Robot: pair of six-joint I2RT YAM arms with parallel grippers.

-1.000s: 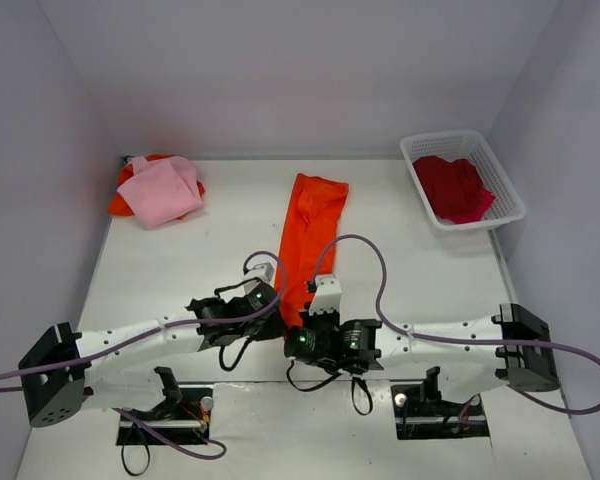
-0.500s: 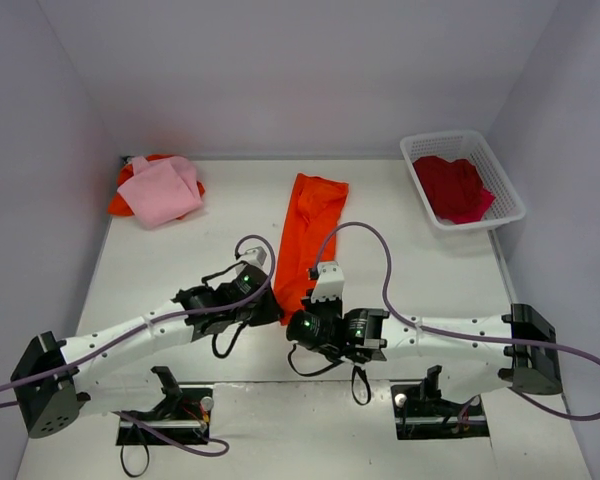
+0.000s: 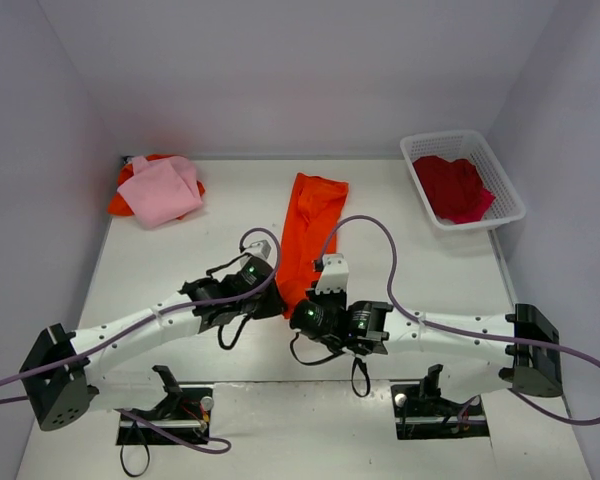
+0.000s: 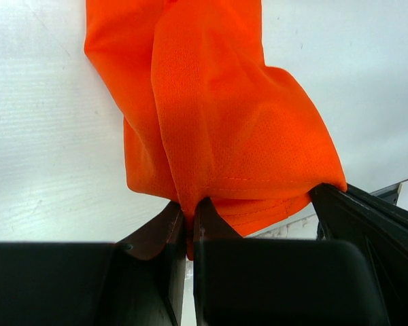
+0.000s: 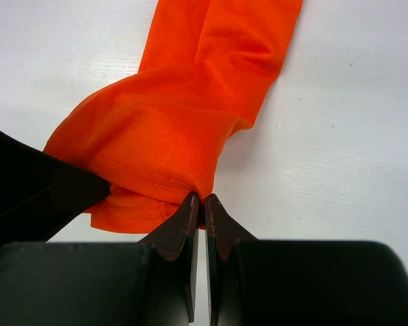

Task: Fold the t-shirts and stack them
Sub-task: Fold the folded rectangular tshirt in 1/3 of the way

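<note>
- Orange t-shirt (image 3: 313, 225): lies mid-counter (image 3: 180, 260) as a long narrow strip, with its near end raised.
- Left claw (image 4: 189, 212): fully closed, pinching the left corner of the near hem.
- Right claw (image 5: 198, 202): fully closed, pinching the right corner of the same hem.
- Pink t-shirt (image 3: 162, 190): far left, resting on orange cloth; its fold state cannot be determined.
- Crimson t-shirt (image 3: 453, 187): crumpled in the white basket (image 3: 510, 208).
- Assessment: the lengthwise fold appears done. The crosswise fold, the crimson shirt and final stacking remain.

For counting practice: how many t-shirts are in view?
4: pink shirt atop an orange shirt far left, second orange shirt mid-table, red shirt in basket; more may hide.
</note>
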